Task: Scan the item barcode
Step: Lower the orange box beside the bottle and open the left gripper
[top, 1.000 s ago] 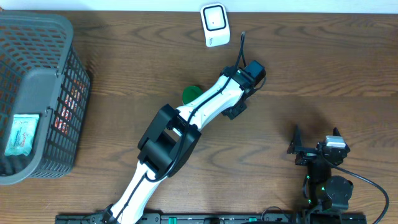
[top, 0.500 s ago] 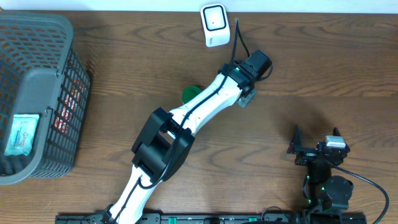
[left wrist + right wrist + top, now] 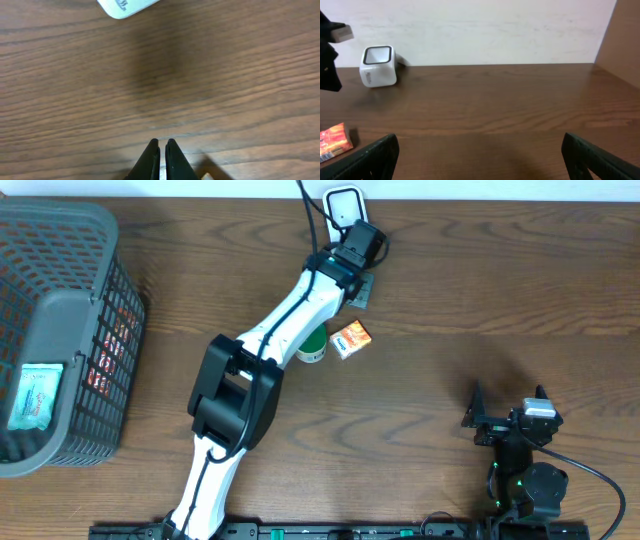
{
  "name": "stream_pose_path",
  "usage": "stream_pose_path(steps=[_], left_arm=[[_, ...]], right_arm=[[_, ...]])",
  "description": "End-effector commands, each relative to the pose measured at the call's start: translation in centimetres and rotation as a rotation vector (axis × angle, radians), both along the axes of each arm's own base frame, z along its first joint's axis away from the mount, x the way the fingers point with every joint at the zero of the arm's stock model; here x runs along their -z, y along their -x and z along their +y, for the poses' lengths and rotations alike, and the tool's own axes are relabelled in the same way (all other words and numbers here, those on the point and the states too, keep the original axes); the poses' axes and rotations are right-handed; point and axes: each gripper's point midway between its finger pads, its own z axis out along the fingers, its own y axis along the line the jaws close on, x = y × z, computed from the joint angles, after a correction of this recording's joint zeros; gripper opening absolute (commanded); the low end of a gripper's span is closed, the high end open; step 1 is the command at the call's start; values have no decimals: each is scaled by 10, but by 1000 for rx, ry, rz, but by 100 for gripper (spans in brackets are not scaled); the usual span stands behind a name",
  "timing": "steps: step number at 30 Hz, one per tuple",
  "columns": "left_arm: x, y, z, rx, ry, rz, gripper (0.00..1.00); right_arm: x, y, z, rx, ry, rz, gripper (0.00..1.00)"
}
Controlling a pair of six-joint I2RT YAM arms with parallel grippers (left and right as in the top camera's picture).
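One risk: your left gripper (image 3: 161,146) is pinched shut on nothing near the white boxy scanner (image 3: 341,204), so you may knock it. The small orange carton (image 3: 351,338) lies apart on the wooden table (image 3: 480,280). Your right gripper (image 3: 480,145) gapes open.

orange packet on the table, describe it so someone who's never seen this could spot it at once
Find the white scanner at the far edge of the table. Come back toward the robot, past the left arm, to a small orange packet lying tilted on the bare wood. Its only close neighbour is a round green item on its left; the packet is boxy and orange.
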Motion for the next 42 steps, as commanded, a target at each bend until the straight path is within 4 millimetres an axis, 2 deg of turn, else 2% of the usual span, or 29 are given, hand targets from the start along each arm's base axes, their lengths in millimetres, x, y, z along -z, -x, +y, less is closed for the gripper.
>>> stream_pose_path(steps=[1, 5, 12, 15, 22, 34, 42], left_arm=[[-6, 3, -6, 101, -47, -23, 8], [4, 7, -8, 167, -90, -10, 8], [40, 20, 1, 208, -162, 85, 8], [48, 23, 3, 225, -180, 106, 8], [55, 40, -11, 334, -140, 167, 8], [63, 76, -9, 480, -230, 274, 8], [63, 88, -26, 598, -265, 261, 8]], right_arm=[[0, 0, 1, -2, -2, -2, 99], [0, 0, 1, -2, -2, -2, 99], [0, 0, 1, -2, -2, -2, 99], [0, 0, 1, -2, -2, -2, 99], [0, 0, 1, -2, -2, -2, 99], [0, 0, 1, -2, -2, -2, 99], [0, 0, 1, -2, -2, -2, 99]])
